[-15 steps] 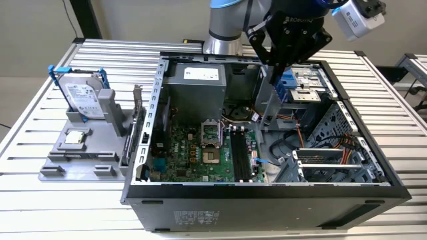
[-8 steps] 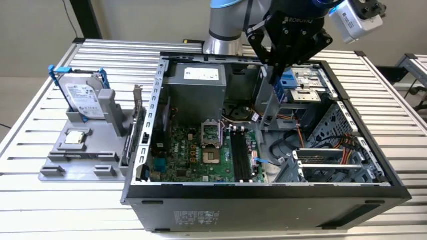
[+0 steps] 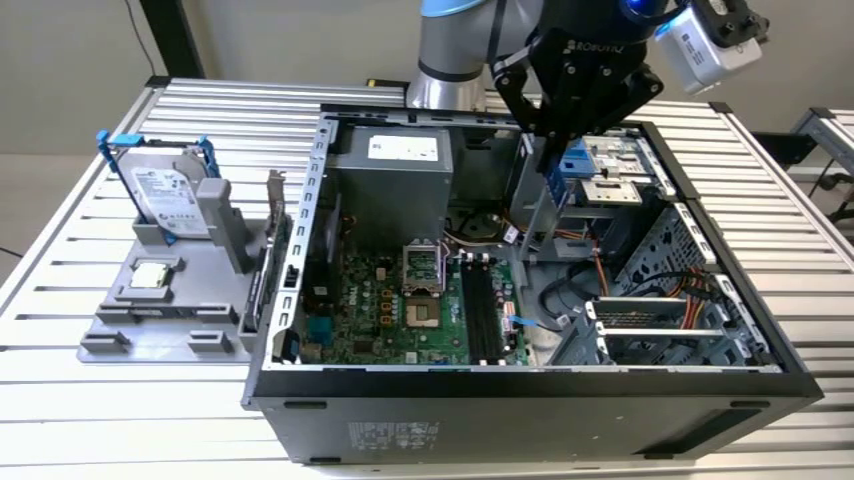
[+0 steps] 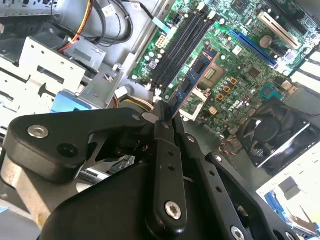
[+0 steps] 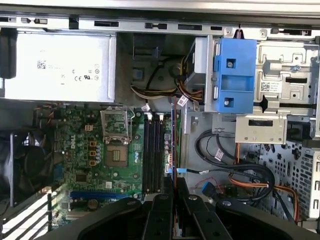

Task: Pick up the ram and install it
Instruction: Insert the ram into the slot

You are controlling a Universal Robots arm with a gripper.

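One ram (image 4: 192, 82) pinched in hand (image 4: 167, 119) | above motherboard (image 3: 387, 300) inside open case (image 3: 534, 420)

We see an open computer case (image 3: 534, 398) at centre of the exterior view; at left, a hard drive (image 3: 171, 200) and chip (image 3: 154, 274) sit on a grey holder (image 3: 134, 338).

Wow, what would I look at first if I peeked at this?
The big open computer case lies on the slatted table, with its green motherboard showing inside. Right over it hangs the black gripper, shut on the ram, a thin bluish stick. At the exterior view's left, a hard drive in a blue frame stands on a grey holder.
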